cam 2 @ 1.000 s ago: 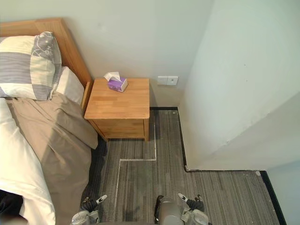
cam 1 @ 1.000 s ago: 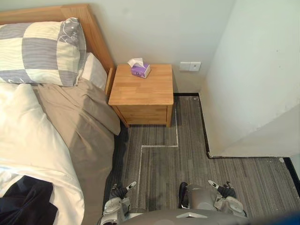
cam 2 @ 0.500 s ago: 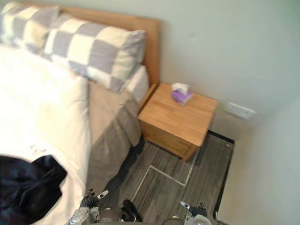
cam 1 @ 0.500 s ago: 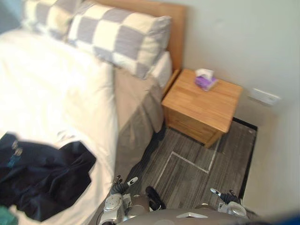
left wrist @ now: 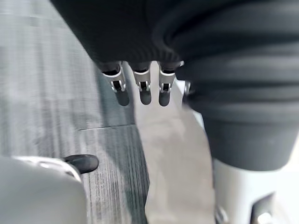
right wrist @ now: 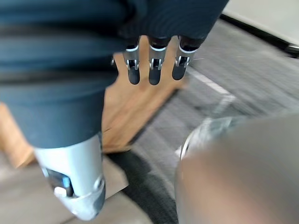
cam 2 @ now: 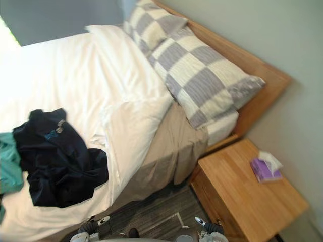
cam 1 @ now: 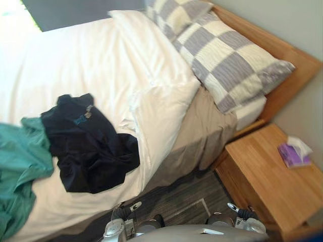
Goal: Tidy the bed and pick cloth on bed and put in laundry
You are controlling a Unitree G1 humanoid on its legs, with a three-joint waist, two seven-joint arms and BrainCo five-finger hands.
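**Hands, 2.** L hand [left wrist: 145,86] and R hand [right wrist: 155,69] hang low at the robot's front. Fingers on both are straight and slack, nothing held.

**Floor, 1.** Grey striped carpet [cam 1: 186,201] w/ a pale tape line.

**Cloths on bed, 2.** Navy cloth [cam 1: 88,146] lies crumpled on the near edge of the duvet. Teal cloth [cam 1: 20,171] touches its left side and runs off the view's edge.

**Duvet, 1.** White [cam 1: 86,65], rumpled, edge turned back off the tan sheet [cam 1: 197,136].

**Nightstand, 1.** Wood [cam 1: 267,181], right of the bed. Tissue box [cam 1: 292,154], 1, purple, on top.

**Pillows, 3.** 2 checked grey/cream [cam 1: 237,65] [cam 1: 176,12], plus 1 white pillow [cam 1: 250,112] under the nearer checked one.

**Headboard, 1.** Wood [cam 1: 282,55].

**Vs 1 s ago.** The camera has swung left onto the bed; the things haven't moved. The nightstand sat mid-view then, and only a corner of the navy cloth showed. The hands are low as before.

**Cloths vs hands.** Navy cloth is up on the bed, ahead and left of the L hand, apart from it. Teal cloth is further left. R hand is well apart from both, nearer the nightstand.
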